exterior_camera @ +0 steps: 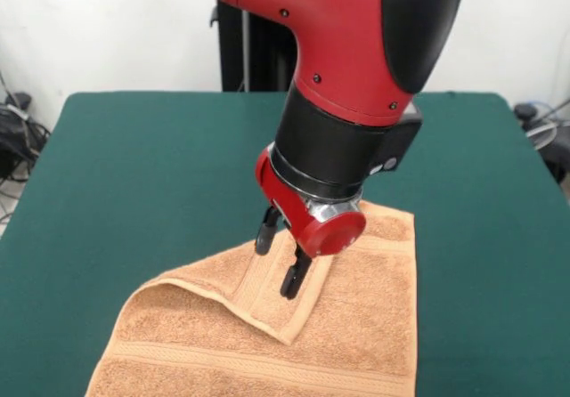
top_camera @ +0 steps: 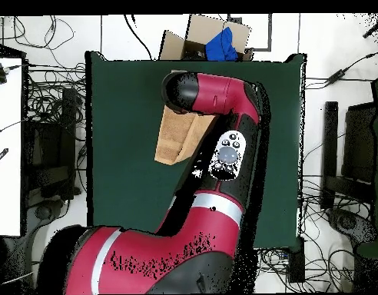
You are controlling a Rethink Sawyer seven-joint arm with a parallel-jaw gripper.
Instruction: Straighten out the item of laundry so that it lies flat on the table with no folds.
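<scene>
On the dark green table (exterior_camera: 134,174) we see almost nothing but the towel and the arm, the cloth-like top running far wider than either. In the overhead view, cables and dark equipment lie on the floor to both sides of the table, and a cardboard box (top_camera: 215,34) with something blue in it sits just past the table's top edge.

The red and black arm (exterior_camera: 356,50) comes next in size; in the front view it descends from the top edge and covers part of the towel's far portion. From above, it hides most of the towel, so that we see only a tan piece at the arm's left.

The orange-tan towel (exterior_camera: 356,326) lies at the near side of the table in the front view, slightly left of centre, its near edge cut off by the bottom of the picture. It is not flat: the left part is folded over the rest, and the folded flap ends in a point aimed toward the near right. From above, the visible part (top_camera: 175,134) runs long from the table's top edge toward its middle.

Smallest are the two black fingers (exterior_camera: 291,281) of the gripper (exterior_camera: 280,259). They stand spread apart, tips down at the flap's border band, grasping nothing that we can make out.
</scene>
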